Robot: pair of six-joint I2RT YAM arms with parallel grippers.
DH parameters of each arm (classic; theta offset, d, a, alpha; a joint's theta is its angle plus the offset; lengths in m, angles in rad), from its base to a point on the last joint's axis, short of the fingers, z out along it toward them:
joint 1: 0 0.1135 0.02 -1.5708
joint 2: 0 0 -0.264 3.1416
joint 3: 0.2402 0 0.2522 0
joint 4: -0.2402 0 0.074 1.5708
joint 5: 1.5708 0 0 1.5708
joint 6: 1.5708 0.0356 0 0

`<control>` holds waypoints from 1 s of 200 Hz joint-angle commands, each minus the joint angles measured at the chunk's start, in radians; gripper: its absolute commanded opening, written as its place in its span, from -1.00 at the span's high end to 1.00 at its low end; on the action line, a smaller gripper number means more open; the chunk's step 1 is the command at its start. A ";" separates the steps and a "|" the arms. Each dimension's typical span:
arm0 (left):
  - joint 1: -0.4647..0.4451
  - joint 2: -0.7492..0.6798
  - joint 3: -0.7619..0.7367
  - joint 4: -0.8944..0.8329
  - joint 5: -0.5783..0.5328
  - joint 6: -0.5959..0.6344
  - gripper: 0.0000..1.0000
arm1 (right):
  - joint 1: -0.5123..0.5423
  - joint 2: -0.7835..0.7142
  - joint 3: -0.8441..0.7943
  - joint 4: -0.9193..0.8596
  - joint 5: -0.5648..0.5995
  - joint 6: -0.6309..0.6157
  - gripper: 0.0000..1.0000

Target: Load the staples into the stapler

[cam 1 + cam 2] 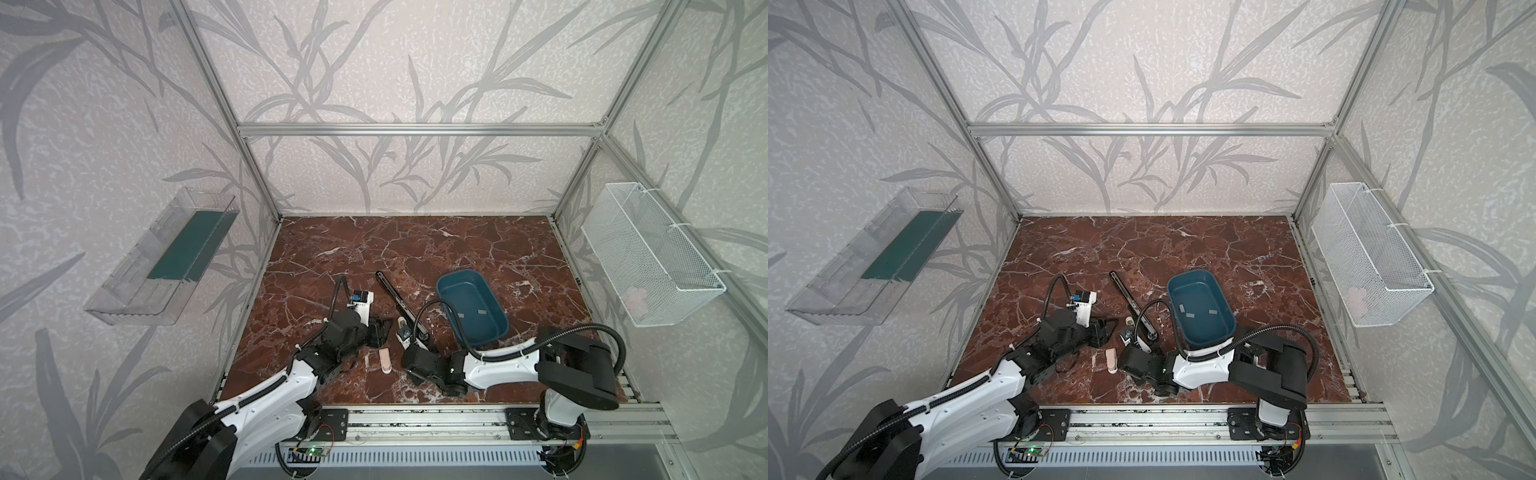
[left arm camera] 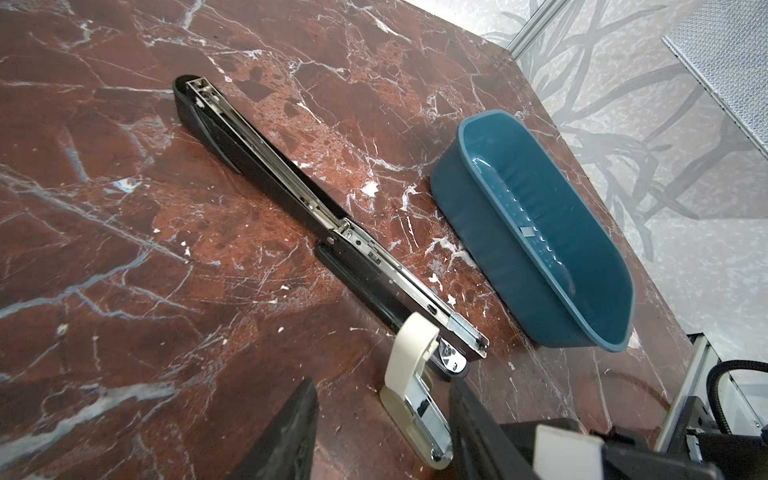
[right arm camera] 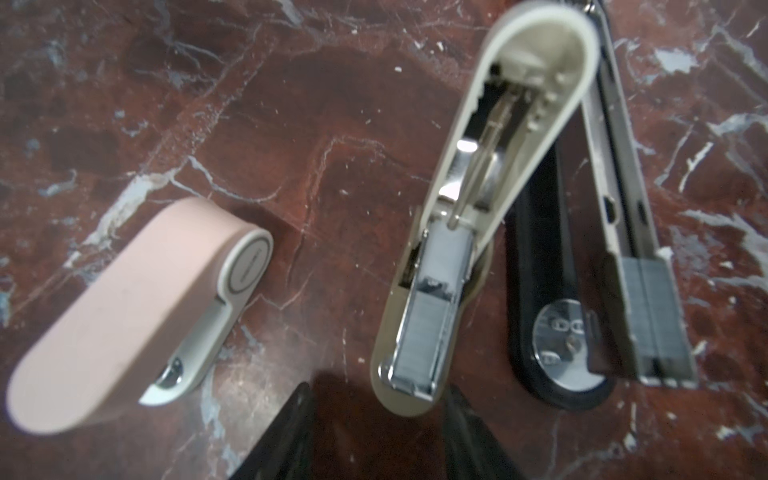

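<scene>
A long black stapler [image 1: 397, 299] lies opened flat on the marble table, with grey staples [image 3: 648, 316] at the front of its metal channel. Beside it stands a small cream stapler [image 3: 490, 166] with its lid raised and a grey strip of staples [image 3: 428, 328] in its magazine. My left gripper [image 2: 382, 432] is open, with the cream stapler's base [image 2: 419, 415] between its fingers, close to one of them. My right gripper [image 3: 378, 436] is open just short of that stapler's front end. A shut pink stapler [image 3: 137, 316] lies apart. More loose staples [image 1: 1213, 311] lie in the blue tub [image 1: 469, 297].
The blue tub [image 2: 498, 232] sits right of the black stapler, close to my right arm. A clear plastic shelf [image 1: 166, 257] hangs on the left wall and a white mesh basket [image 1: 652, 253] on the right wall. An aluminium rail [image 1: 415, 419] runs along the table's front.
</scene>
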 commanded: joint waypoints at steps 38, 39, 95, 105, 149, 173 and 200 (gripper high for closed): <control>0.048 0.184 0.055 0.164 0.123 -0.015 0.01 | -0.009 0.069 -0.020 -0.046 0.040 0.004 0.10; 0.049 0.185 0.054 0.166 0.124 -0.015 0.02 | -0.009 0.068 -0.020 -0.047 0.041 0.006 0.10; 0.057 0.200 0.062 0.160 0.105 -0.009 0.02 | -0.017 0.098 -0.011 -0.082 0.100 0.056 -0.02; 0.059 0.197 0.061 0.156 0.102 -0.009 0.02 | -0.017 0.108 -0.003 -0.097 0.112 0.064 -0.03; 0.062 0.216 0.056 0.172 0.112 -0.015 0.02 | -0.018 0.106 -0.020 -0.074 0.091 0.066 0.39; 0.061 0.237 0.050 0.195 0.128 -0.037 0.05 | -0.016 0.096 -0.047 -0.031 0.055 0.055 0.51; 0.063 0.236 0.036 0.178 0.072 -0.059 0.14 | -0.017 0.091 -0.067 0.014 0.040 0.048 0.53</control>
